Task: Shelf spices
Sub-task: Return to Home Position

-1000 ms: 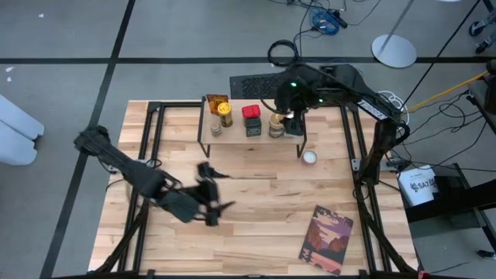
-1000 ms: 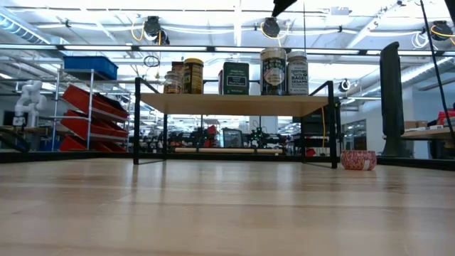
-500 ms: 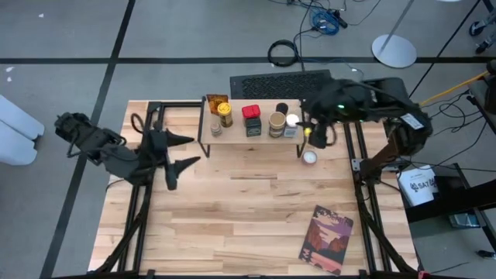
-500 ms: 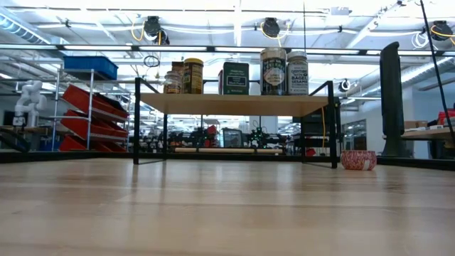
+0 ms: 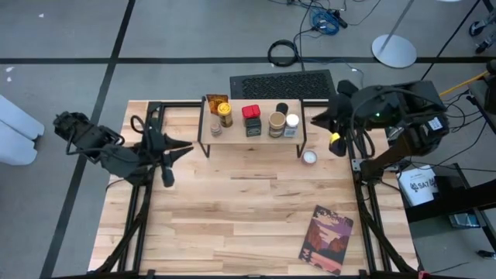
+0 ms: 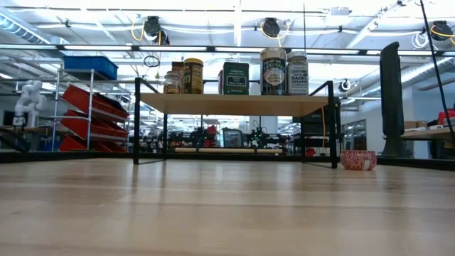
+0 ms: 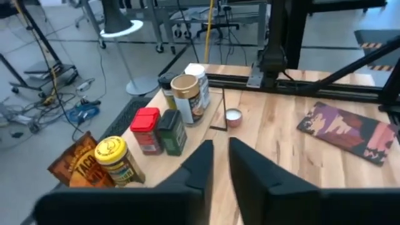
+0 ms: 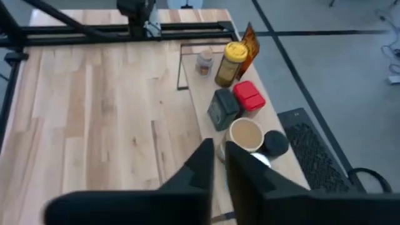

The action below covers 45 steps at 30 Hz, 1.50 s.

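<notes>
- Though the spices stand on the shelf at the far edge of the table, a small round tin sits on the table by the shelf's right end.
- Left claw and right claw, at the table's side edges, are pinched nearly closed and empty.
- Shelving that tin could topple the crowded jars.

Hiding most of the white-topped jar behind the right gripper in the right wrist view, at the 3 o'clock end of the shelf. Showing only the cap and part of the body of the black-topped jar in the left wrist view, the rest sitting behind the tan-topped jar. Losing a lower corner of the orange packet behind the left gripper. Coming out too small in the high view for reading labels, or for telling the cap colour of the little jar at the 9 o'clock end.
</notes>
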### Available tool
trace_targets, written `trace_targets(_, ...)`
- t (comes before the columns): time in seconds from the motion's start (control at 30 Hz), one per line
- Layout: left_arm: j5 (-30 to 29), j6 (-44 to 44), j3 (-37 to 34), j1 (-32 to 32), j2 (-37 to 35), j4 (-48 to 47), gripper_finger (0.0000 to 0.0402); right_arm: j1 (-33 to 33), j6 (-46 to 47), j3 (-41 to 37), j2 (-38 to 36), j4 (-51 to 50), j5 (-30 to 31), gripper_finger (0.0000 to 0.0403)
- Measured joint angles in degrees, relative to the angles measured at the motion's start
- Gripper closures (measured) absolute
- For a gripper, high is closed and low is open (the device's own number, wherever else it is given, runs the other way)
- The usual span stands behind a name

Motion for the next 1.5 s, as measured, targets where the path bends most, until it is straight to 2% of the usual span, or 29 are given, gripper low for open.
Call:
trace_targets(0.07, 0.04, 1.91, 0.0, 0.0, -0.51, 0.0, 0.0363, 0.7, 0.62, -1.75, -0.98, 0.02, -0.02, 0.0395)
trace_targets(0.17, 0.1, 6.58, -0.02, 0.0, -2.05, 0.12, 0.0393, 1.93, 2.28, -6.53, -3.52, -0.02, -0.23, 0.0396)
trace_targets(0.3, 3.17, 10.09, -0.02, 0.0, -5.98, 2.44, 0.039, 3.43, 5.53, -14.94, -8.49, -0.02, -0.13, 0.0396)
trace_targets(0.43, 8.2, 14.47, -1.55, 0.0, -10.52, 9.95, 0.0392, 5.36, 10.14, -25.09, -15.31, 0.72, 2.19, 0.0401)
trace_targets(0.57, 8.64, 17.22, -7.15, 0.97, -14.85, 13.23, 0.0397, 7.82, 12.97, -36.73, -22.81, 7.81, 3.19, 0.0402)
trace_targets(0.77, 8.89, 12.79, -17.82, 2.87, -19.96, 19.1, 0.0397, 11.39, 17.49, -51.25, -32.26, 16.11, 3.81, 0.0403)
trace_targets(0.9, 10.31, 14.95, -23.47, 3.91, -20.97, 24.69, 0.0397, 13.02, 19.48, -57.4, -35.61, 18.35, 4.8, 0.0403)
trace_targets(1.13, 12.19, 18.6, -31.75, 8.73, -21.48, 33.17, 0.0397, 15.72, 16.77, -66.05, -40.65, 24.61, 6.95, 0.0403)
trace_targets(1.3, 22.41, 18.94, -39.83, 15.37, -22.85, 44.3, 0.0397, 16.81, 15.66, -73.66, -45.77, 33.48, 7.96, 0.0403)
trace_targets(1.5, 30.06, 18.59, -46.69, 22.76, -24.05, 52.33, 0.0397, 17.93, 11.05, -83.79, -50.69, 45.96, 7.37, 0.0403)
